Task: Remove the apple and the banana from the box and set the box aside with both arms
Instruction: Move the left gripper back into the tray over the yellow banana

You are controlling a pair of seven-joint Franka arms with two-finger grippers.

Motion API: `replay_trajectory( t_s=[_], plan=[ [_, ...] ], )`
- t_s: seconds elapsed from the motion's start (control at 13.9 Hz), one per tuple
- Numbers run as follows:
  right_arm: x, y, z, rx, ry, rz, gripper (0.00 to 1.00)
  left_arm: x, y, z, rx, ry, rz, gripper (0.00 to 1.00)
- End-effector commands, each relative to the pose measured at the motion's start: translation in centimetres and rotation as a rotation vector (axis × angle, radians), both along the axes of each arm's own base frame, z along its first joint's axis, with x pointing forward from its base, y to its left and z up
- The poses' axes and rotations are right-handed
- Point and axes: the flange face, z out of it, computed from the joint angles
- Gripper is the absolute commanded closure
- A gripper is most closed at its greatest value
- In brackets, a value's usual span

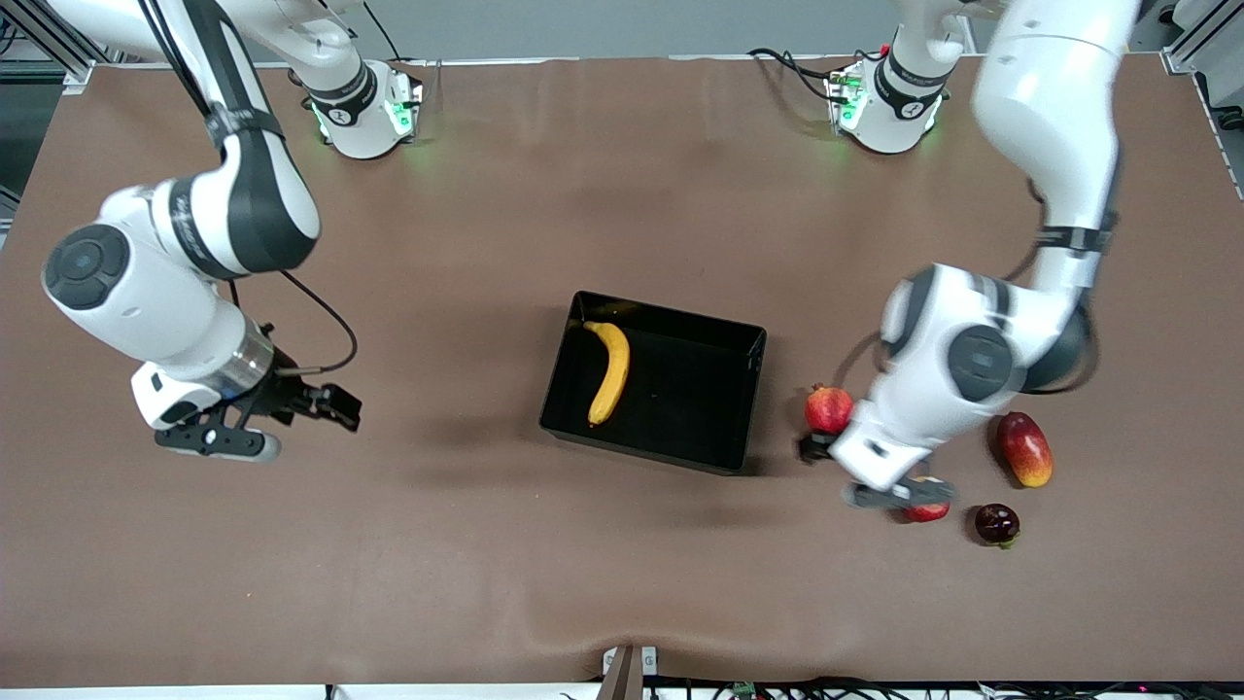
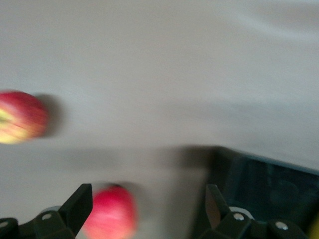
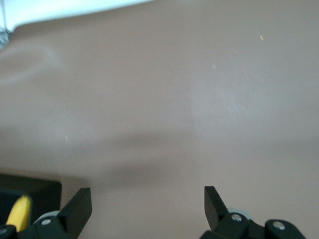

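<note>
Box (image 1: 671, 399), the black tray, sits at the middle of the table (image 1: 622, 156), well clear of every edge. Its corner also shows in the left wrist view (image 2: 264, 179) and the right wrist view (image 3: 30, 191). 1 banana (image 1: 609, 371) lies inside it, along the wall toward the right arm's end.

Right gripper (image 1: 219, 442) hangs over bare table toward the right arm's end, fingers (image 3: 77, 206) spread wide and holding nothing.

Left gripper (image 1: 899, 496) is well above the table between the pomegranate and the apple (image 1: 928, 510) toward the left arm's end, fingers (image 2: 79, 204) wide apart and holding nothing.

3 other fruits lie around it: a mango (image 1: 1023, 448) toward the left arm's end of the table, a pomegranate (image 1: 828, 408) beside the box, and a dark round fruit (image 1: 997, 523) just beside the apple, nearest the front edge.
</note>
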Motion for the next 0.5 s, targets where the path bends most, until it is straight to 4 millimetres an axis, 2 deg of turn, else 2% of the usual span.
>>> replay_trajectory(
  t_s=[0.0, 0.14, 0.22, 0.43],
  plan=[
    [1.7, 2.2, -2.2, 0.026, -0.082, 0.014, 0.0, -3.2, -6.2, -0.6, 0.027, 0.012, -0.009, 0.0],
    [2.0, 3.0, -3.0, 0.027, -0.109, 0.024, 0.0, -5.1, -9.7, -1.1, 0.025, 0.02, 0.001, 0.0],
    [2.0, 2.7, -3.5, 0.025, -0.102, 0.021, 0.0, -6.0, -11.2, -2.1, 0.029, 0.03, -0.005, 0.0],
    [1.5, 2.5, -4.5, 0.018, -0.077, 0.023, 0.0, -7.7, -14.4, -3.8, 0.024, 0.03, -0.041, 0.0]
  ],
)
